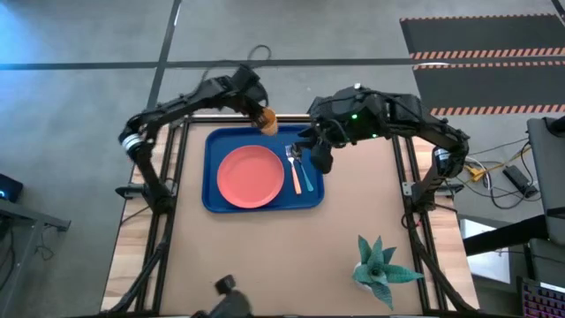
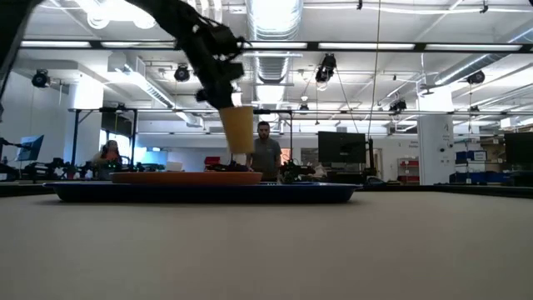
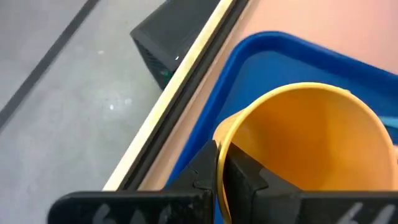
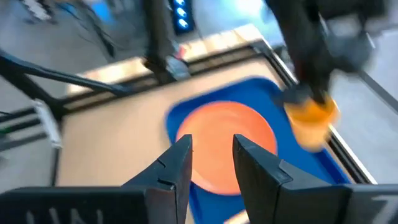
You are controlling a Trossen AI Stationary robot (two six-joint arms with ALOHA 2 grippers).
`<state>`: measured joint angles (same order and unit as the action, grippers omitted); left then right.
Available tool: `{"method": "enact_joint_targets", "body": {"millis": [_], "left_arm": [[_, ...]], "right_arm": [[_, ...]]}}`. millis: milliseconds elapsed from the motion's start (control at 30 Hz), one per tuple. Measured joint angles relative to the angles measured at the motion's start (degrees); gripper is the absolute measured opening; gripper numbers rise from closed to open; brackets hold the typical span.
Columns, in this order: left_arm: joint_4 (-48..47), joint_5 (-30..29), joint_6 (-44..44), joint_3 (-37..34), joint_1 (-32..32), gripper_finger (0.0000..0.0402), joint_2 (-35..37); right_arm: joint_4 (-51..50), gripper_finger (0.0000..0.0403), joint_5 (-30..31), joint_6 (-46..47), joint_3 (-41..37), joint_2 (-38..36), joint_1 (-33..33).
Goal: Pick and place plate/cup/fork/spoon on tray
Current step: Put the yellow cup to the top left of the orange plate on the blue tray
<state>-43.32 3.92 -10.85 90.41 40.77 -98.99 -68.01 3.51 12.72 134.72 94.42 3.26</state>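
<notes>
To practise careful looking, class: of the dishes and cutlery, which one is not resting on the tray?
The cup: the left claw pinches its rim and holds it above the tray, while plate, fork and spoon lie flat.

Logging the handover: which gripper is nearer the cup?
Left. The left gripper pinches the cup by its rim over the tray's far edge; the right gripper hovers beside the spoon.

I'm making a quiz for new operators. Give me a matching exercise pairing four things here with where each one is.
Things:
1. cup
2. plate
3. spoon
4. right gripper

Places:
A. flat in the tray, left of the cutlery
B. open, above the tray's right edge
C. held by its wall in the left gripper, over the tray's far edge
D. lying in the tray, right of the plate

Pairs: 1-C, 2-A, 3-D, 4-B
</notes>
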Motion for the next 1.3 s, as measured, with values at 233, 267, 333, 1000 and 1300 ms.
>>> {"method": "enact_joint_targets", "body": {"millis": [233,267,333,1000,1300], "left_arm": [[-17.0,-7.7,-0.1,-3.5,3.4,0.0,10.6],[-17.8,-6.9,0.0,-4.2,4.4,0.0,11.5],[-18.9,-3.5,1.2,-5.8,6.6,0.0,13.1],[-13.4,-1.2,-0.1,-20.0,16.2,0.0,11.6],[-7.7,0.2,-1.5,-25.2,16.7,0.0,11.6]], "right_arm": [[-0.7,0.0081,1.0,0.8,0.0,3.3,0.0],[-0.7,0.0078,1.0,0.7,0.0,3.9,0.0],[-0.7,0.0071,1.0,0.5,0.0,5.1,0.0],[-0.6,0.0018,-0.7,0.8,0.0,13.1,-0.1],[-0.3,0.0018,-0.5,0.8,0.0,13.0,-0.1]]}}
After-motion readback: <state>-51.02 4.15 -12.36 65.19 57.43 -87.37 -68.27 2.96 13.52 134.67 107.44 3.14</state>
